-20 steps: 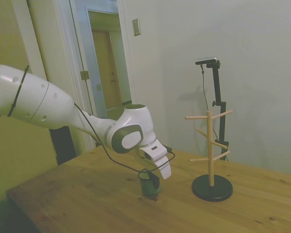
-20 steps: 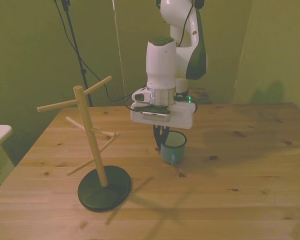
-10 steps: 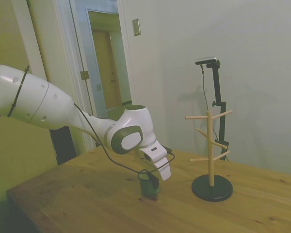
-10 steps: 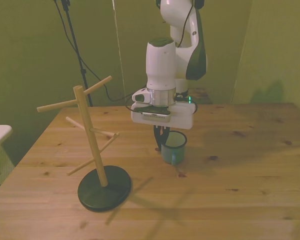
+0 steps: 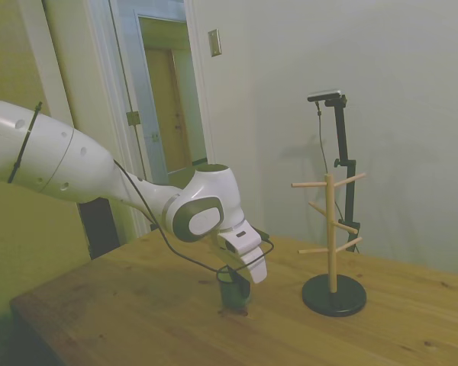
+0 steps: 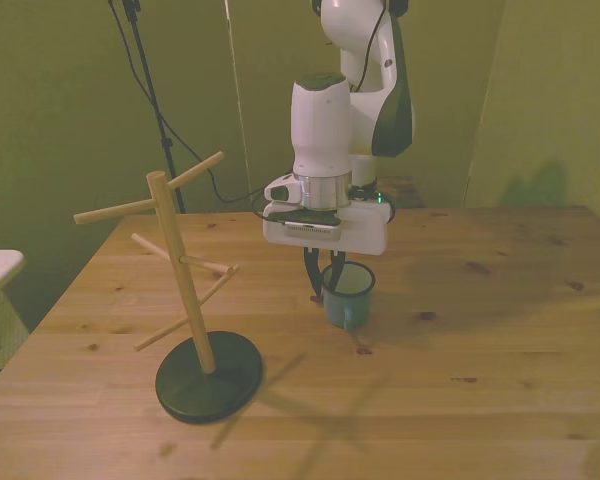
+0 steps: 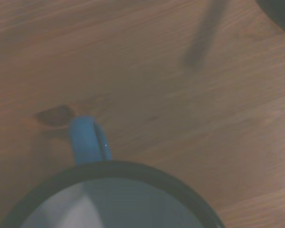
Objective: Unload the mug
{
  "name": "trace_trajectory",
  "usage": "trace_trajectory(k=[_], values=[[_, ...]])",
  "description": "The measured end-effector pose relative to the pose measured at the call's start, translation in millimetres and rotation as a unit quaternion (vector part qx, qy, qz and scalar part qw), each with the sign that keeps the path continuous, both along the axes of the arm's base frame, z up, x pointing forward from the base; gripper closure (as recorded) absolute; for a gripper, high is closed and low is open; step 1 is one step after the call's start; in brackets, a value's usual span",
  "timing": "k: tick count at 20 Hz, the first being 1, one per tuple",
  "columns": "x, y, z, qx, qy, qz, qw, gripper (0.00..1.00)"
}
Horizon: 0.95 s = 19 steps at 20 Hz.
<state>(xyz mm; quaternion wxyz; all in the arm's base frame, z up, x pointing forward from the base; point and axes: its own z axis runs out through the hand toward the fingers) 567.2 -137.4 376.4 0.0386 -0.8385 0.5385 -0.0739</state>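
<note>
Blue enamel-look mug [image 6: 348, 297] stands upright on the wooden tabletop [image 6: 480, 340], near the middle, its handle turned toward the near edge in the front view. Wrist view shows the mug [image 7: 109, 194] from above: pale inside, thin dark rim, blue loop handle, a dark knot in the wood just beside the handle. No writing, label or brand mark is legible on the mug, the arm or the stand in any view.

Gripper [image 6: 321, 283] sits directly over the mug's rim at the front view's left side. The dark fingers [image 6: 311, 272] reach down to the rim, set narrow, apparently straddling the mug wall; whether they actually press on it cannot be told. Side view gives the same: gripper [image 5: 237, 284] low at the mug [image 5: 232, 292], mug base on the tabletop.

Wooden peg stand [image 6: 185, 290] with black round base stands well apart, to the front view's left, its pegs bare.
</note>
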Motion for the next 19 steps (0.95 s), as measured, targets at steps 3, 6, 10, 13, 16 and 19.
trace_trajectory(k=[3, 6, 10, 13, 16, 19], values=[[-1.9, -2.2, 9.1, -0.001, -0.008, 0.0, 1.0, 0.0], [-5.7, -3.6, 30.6, -0.001, -0.023, 0.002, 0.9997, 0.0], [-18.9, 5.0, 72.2, 0.003, -0.03, 0.017, 0.9994, 0.0], [-26.6, 34.4, 98.4, 0.006, -0.033, 0.043, 0.9985, 0.0], [-31.6, 82.6, 107.0, 0.009, -0.037, 0.067, 0.997, 0.0], [-38.8, 128.9, 110.0, 0.006, -0.038, 0.082, 0.9959, 0.0]])
